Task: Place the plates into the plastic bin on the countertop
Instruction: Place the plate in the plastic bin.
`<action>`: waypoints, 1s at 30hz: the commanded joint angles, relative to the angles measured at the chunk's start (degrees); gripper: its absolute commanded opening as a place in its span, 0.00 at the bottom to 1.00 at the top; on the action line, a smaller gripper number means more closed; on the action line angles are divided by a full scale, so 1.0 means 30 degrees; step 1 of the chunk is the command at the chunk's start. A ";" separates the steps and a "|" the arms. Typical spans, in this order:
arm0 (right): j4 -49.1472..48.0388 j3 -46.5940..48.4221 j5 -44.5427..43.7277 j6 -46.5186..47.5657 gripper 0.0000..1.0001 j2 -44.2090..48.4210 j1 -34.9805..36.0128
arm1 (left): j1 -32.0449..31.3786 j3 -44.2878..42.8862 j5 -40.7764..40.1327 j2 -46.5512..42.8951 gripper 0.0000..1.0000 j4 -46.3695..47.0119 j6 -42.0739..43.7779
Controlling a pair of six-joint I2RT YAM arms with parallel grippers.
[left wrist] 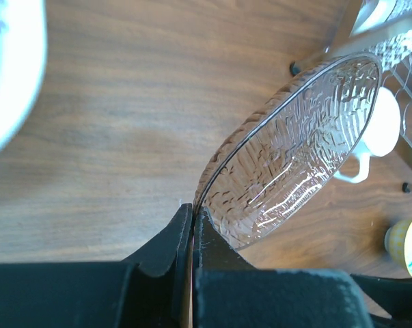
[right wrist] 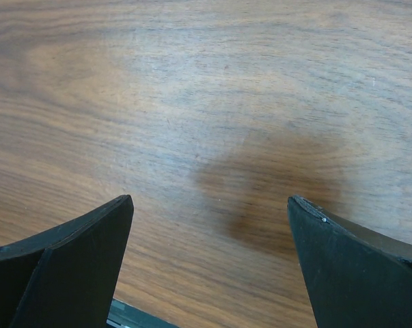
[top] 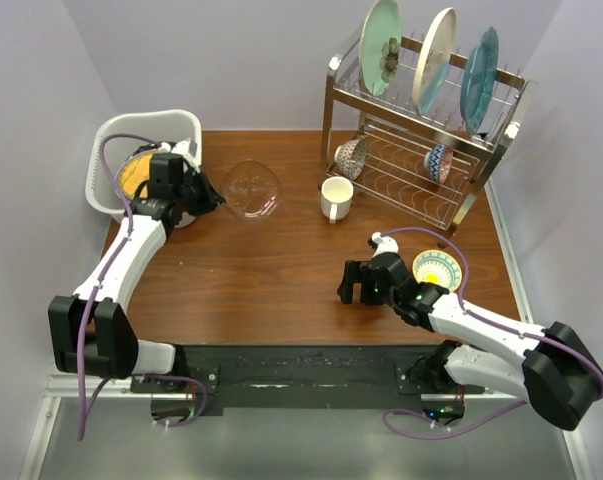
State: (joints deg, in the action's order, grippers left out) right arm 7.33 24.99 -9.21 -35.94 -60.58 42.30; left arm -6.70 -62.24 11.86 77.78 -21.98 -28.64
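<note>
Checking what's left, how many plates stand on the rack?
3, atop the rack: green plate left, cream plate middle, blue plate right. Another could hide behind them.

No readable text, label or number appears anywhere, as far as visible.

Clear glass plate (top: pixel 251 188), textured, tilted, rim pinched by left gripper (left wrist: pixel 193 213). White plastic bin (top: pixel 151 122) at ten o'clock on countertop (top: pixel 271 270) holds orange plate (top: pixel 132 176). Green plate (top: pixel 381 45), cream plate (top: pixel 436 60) and blue plate (top: pixel 479 80) stand upright at one o'clock.
</note>
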 commanded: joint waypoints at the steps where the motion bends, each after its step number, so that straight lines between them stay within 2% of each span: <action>1: -0.0803 0.0077 0.0229 0.0292 0.99 -0.0111 -0.0068 | 0.0913 -0.1313 0.0880 -0.0116 0.00 0.0089 0.0641; 18: -0.0950 0.0018 0.0288 0.0321 0.99 -0.0257 -0.0097 | 0.4632 -0.3716 0.1643 0.0851 0.00 -0.0673 0.0729; 30: -0.0862 -0.0040 0.0259 0.0380 0.99 -0.0111 -0.0097 | 0.6509 -0.3688 0.2171 0.1525 0.00 0.0001 0.0290</action>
State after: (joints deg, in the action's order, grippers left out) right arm 5.96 24.99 -8.05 -35.73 -61.56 42.30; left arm 11.33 -70.94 16.97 82.50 -24.51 -27.44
